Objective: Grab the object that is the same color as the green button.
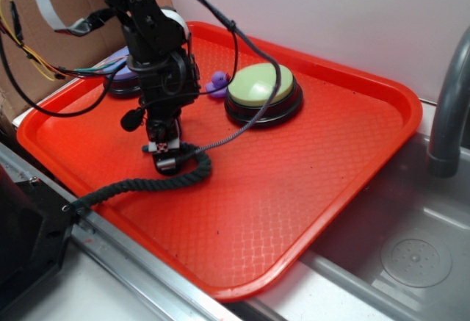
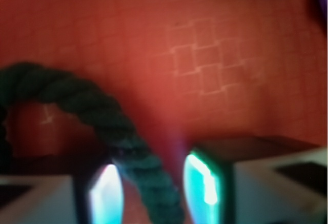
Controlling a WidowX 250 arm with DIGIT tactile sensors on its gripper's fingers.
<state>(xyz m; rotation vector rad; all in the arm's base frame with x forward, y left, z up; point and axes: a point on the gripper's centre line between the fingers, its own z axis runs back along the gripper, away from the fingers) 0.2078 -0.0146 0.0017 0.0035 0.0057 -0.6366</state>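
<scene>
The dark green twisted rope (image 1: pixel 139 184) lies on the red tray (image 1: pixel 294 189), running from the tray's left edge to a curved, hook-like end under my gripper (image 1: pixel 166 161). The gripper is lowered to the tray and straddles that end. In the wrist view the rope (image 2: pixel 77 98) arches in from the left and passes down between the fingers (image 2: pixel 202 183). It sits near the left one, with a gap to the right one. The gripper (image 2: pixel 154 188) is open around it. The green button (image 1: pixel 261 86) stands behind on its black base.
A small purple duck (image 1: pixel 217 82) sits just left of the green button. A purple-topped button (image 1: pixel 126 78) is partly hidden behind the arm. A steel sink (image 1: pixel 415 258) and grey faucet (image 1: pixel 448 108) are to the right. Cables hang around the arm.
</scene>
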